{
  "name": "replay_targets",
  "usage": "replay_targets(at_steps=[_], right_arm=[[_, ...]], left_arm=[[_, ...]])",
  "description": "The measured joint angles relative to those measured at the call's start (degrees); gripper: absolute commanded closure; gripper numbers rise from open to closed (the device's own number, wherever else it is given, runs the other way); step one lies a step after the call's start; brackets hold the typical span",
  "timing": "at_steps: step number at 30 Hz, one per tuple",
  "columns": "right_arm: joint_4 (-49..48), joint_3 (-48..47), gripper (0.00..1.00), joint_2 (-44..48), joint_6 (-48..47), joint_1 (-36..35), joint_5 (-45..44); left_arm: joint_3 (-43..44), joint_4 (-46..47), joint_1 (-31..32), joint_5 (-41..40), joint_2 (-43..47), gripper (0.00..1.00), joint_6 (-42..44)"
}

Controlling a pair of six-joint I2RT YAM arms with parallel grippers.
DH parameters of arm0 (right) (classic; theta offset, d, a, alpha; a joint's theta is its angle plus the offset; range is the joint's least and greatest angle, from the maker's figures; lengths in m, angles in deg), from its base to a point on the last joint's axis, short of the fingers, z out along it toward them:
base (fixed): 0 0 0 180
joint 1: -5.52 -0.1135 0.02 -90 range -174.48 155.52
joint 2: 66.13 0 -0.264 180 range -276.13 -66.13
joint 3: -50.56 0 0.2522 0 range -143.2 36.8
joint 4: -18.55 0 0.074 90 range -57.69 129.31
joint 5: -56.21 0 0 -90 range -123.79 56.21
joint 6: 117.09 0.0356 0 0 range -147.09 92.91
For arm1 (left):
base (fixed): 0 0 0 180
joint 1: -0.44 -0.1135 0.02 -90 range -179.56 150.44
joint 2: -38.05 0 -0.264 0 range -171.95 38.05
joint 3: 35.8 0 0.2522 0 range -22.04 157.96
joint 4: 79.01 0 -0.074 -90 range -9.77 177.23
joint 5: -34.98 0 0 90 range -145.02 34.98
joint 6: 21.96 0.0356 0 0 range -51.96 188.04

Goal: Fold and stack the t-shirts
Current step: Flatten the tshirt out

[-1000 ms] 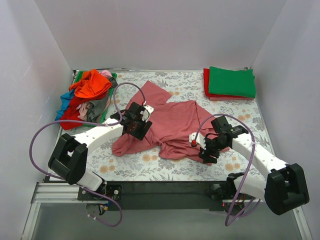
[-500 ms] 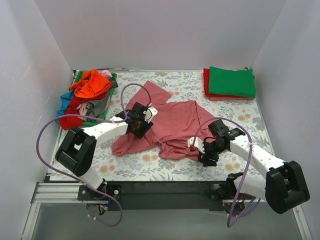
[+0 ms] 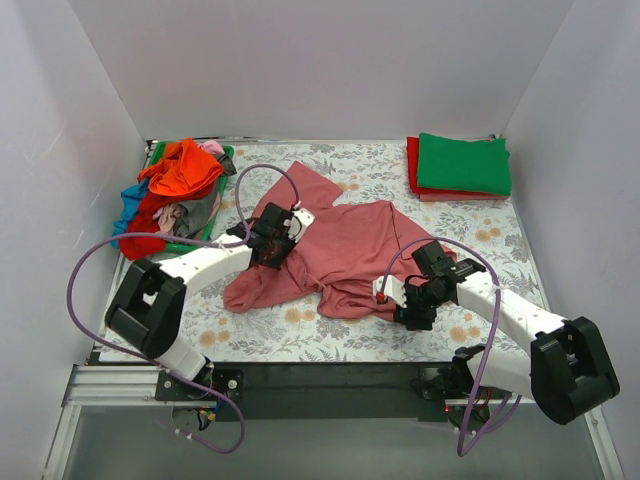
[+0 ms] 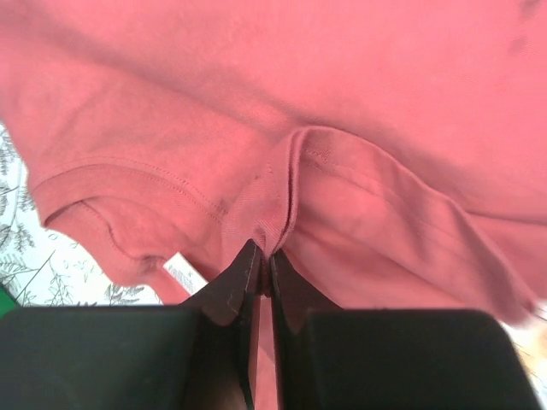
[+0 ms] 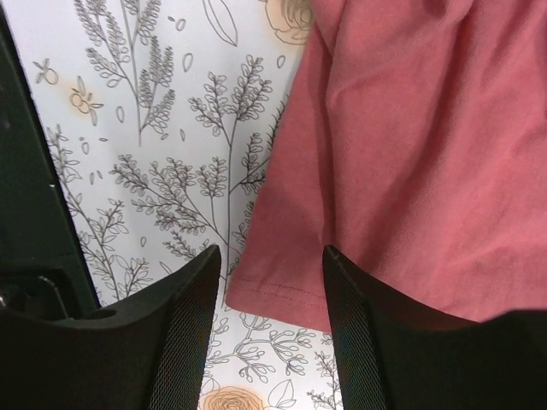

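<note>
A large dusty-rose t-shirt (image 3: 350, 250) lies crumpled on the floral table covering. My left gripper (image 3: 272, 248) rests on its left part. In the left wrist view that gripper (image 4: 265, 254) is shut on a pinched ridge of the rose t-shirt (image 4: 359, 111), beside the white neck tag (image 4: 181, 276). My right gripper (image 3: 414, 308) is low at the shirt's near right edge. In the right wrist view it (image 5: 272, 256) stands open, its fingers on either side of the stitched hem corner of the t-shirt (image 5: 410, 154), not touching it.
A folded green t-shirt (image 3: 463, 163) sits on a folded red one (image 3: 412, 165) at the back right. A loose heap of orange, red, blue and grey t-shirts (image 3: 175, 185) is at the back left. White walls enclose three sides.
My left gripper has shut on the rose fabric and shifted slightly back. My right gripper has lowered toward the hem corner, its jaws a little narrower.
</note>
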Motion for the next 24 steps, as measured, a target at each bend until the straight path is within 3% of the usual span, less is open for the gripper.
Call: replay_targets(at_steps=[7,10,12,14,19,24], right_arm=[[-2.7,1.4,0.51,-0.9,1.9,-1.6,-3.7],[-4.5,1.3,0.66,-1.5,3.0,-2.8,-5.5],[-5.4,0.8,0.89,-2.3,3.7,-3.8,-6.2],[-5.7,0.1,0.99,-3.2,4.5,-4.3,-6.7],[-0.9,-1.3,0.99,-1.9,4.4,-4.5,-8.5],[7.4,-3.0,0.99,8.7,1.0,-1.8,-11.8]], left_arm=[[-0.1,-2.6,0.0,4.3,12.6,1.00,-4.1],[-0.6,-4.3,0.0,5.7,17.6,1.00,-5.3],[-0.9,-5.7,0.0,6.9,20.4,1.00,-5.8],[-0.9,-7.1,0.0,8.0,23.1,1.00,-6.1],[-0.9,-10.1,0.0,12.1,29.4,1.00,-6.3],[-0.9,-13.0,0.0,21.4,36.6,1.00,-4.1]])
